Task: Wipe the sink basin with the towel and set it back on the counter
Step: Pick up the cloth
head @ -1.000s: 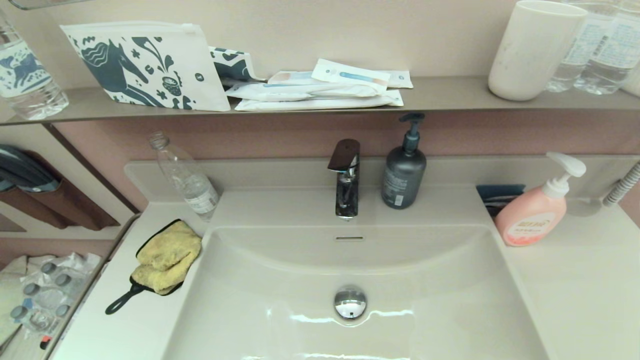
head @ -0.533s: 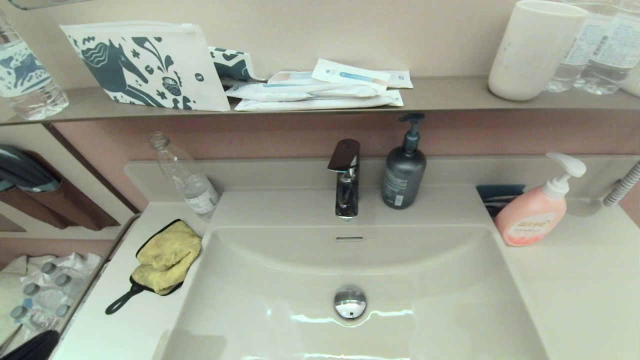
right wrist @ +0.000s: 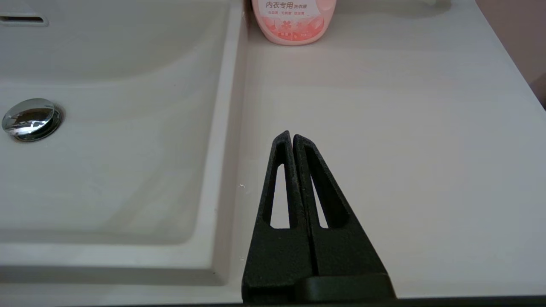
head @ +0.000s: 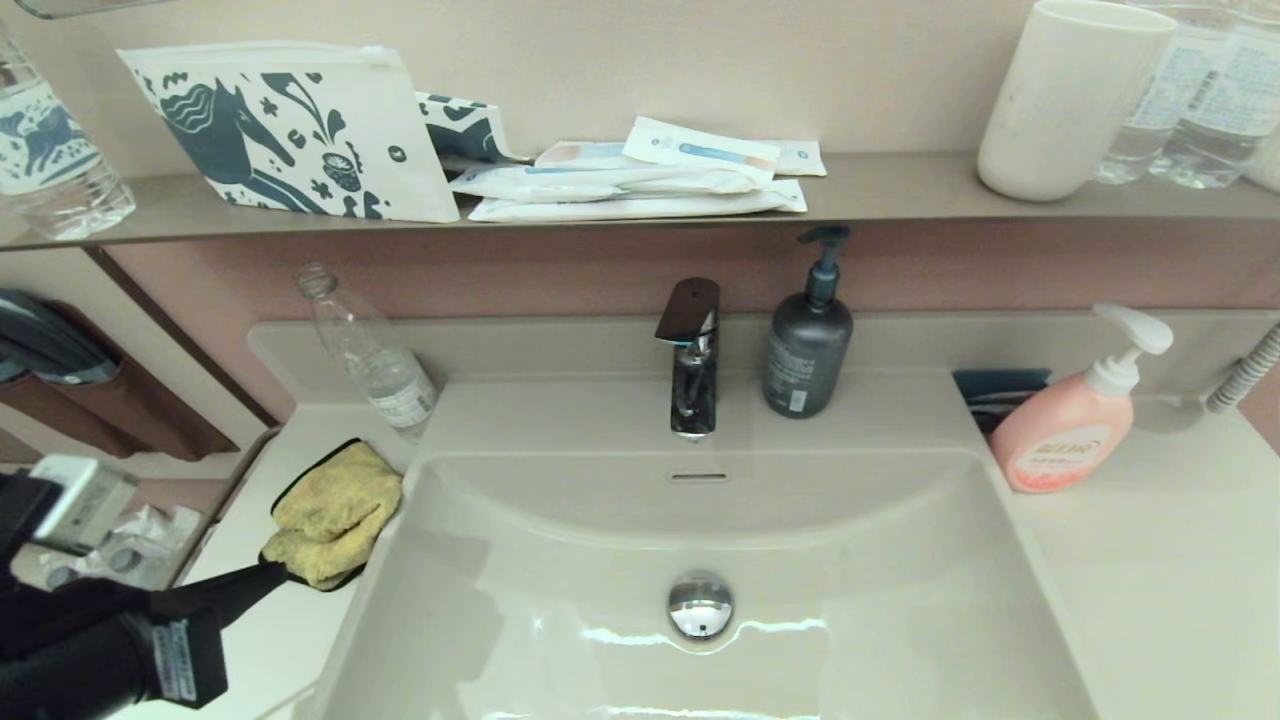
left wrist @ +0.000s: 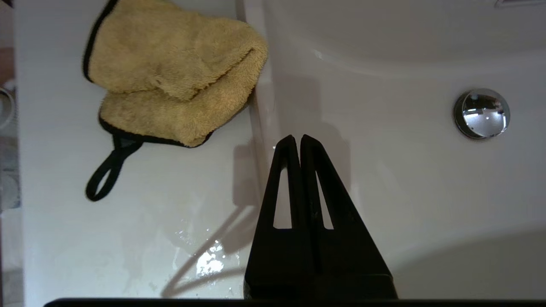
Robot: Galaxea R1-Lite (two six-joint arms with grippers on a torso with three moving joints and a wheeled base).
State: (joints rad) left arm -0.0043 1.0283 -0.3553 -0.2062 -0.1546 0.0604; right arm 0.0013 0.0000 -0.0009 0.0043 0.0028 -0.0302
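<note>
1. Cream-white and glossy, the smooth vanity table (head: 1150, 560) surrounds a wide rectangular cream-white sink basin (head: 560, 560) with a round chrome drain plug (head: 700, 605).
2. On the table just left of the basin lies the small fluffy mustard-yellow towel with black edging (head: 335, 512); in the head view the end of its thin black loop (left wrist: 104, 179) is hidden behind the left arm.
3. The black left hand (left wrist: 295, 138) hovers over the basin's left rim near the towel, fingers pressed together, holding and touching nothing.
4. The black right hand (right wrist: 291, 135) hangs above bare table right of the basin, fingers together and empty; it is outside the head view.
5. A pink pump soap bottle (right wrist: 294, 21) is cut off in the right wrist view.
</note>
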